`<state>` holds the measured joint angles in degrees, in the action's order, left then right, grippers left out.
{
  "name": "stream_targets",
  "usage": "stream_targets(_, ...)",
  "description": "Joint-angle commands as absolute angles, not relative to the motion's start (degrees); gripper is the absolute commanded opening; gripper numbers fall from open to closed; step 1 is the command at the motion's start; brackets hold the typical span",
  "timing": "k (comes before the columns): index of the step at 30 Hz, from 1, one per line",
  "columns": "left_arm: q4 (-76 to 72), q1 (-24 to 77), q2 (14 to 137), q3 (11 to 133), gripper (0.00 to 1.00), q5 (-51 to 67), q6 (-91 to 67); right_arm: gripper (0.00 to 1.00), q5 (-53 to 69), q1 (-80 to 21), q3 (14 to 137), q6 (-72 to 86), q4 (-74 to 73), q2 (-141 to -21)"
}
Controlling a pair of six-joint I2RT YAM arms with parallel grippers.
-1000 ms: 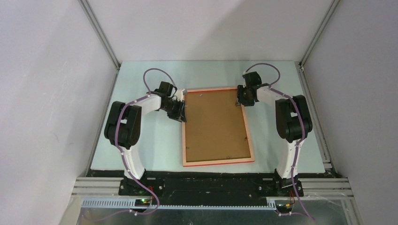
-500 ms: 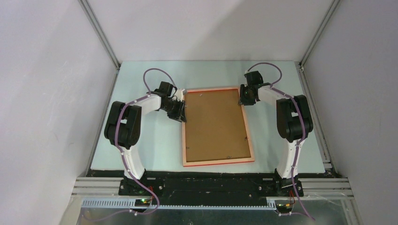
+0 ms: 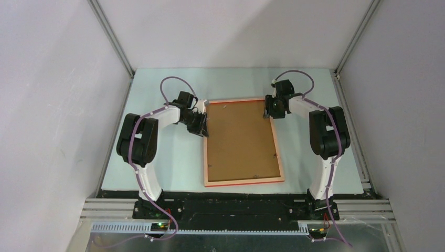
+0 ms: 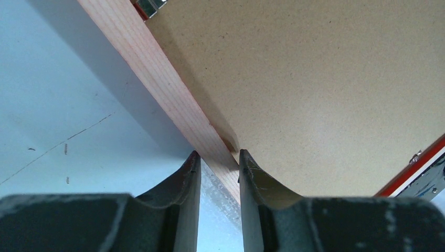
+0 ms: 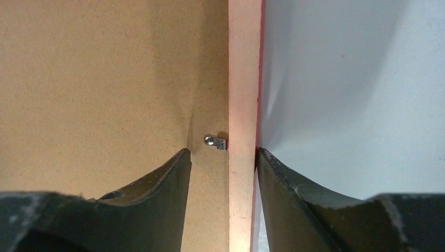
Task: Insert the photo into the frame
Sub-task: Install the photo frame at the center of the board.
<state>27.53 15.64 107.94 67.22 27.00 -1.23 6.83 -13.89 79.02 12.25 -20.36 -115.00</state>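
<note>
The frame (image 3: 205, 152) lies face down on the pale table, with a plain brown backing board (image 3: 241, 139) filling its back. The photo is hidden. My left gripper (image 3: 202, 126) sits at the frame's left rail near the far end. In the left wrist view the pale wood rail (image 4: 157, 73) runs diagonally between the tips of that gripper (image 4: 219, 155), which is shut on it. My right gripper (image 3: 270, 111) straddles the right rail (image 5: 244, 79) near the far corner. It (image 5: 221, 152) stands open: the outer finger touches the red edge, and the inner finger rests over the board (image 5: 94, 79), clear of the rail.
A small metal clip (image 5: 216, 142) sticks out from the right rail onto the board, between my right fingers. Another clip (image 4: 149, 6) shows at the left rail. White walls with aluminium posts (image 3: 113, 39) close in the table on three sides.
The right gripper has opened slightly wider over the frame's right rail. The left arm and the frame have not moved.
</note>
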Motion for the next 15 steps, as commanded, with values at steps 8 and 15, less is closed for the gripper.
stream_targets(8,31.2,17.5,108.3,65.0,0.00,27.5,-2.9,0.61,16.0,-9.5,72.8,3.5,-24.7,-103.8)
stream_targets(15,30.2,17.4,107.6,64.5,0.00,26.5,-4.3,0.64,16.5,-9.4,65.0,-4.9,-28.5,-97.1)
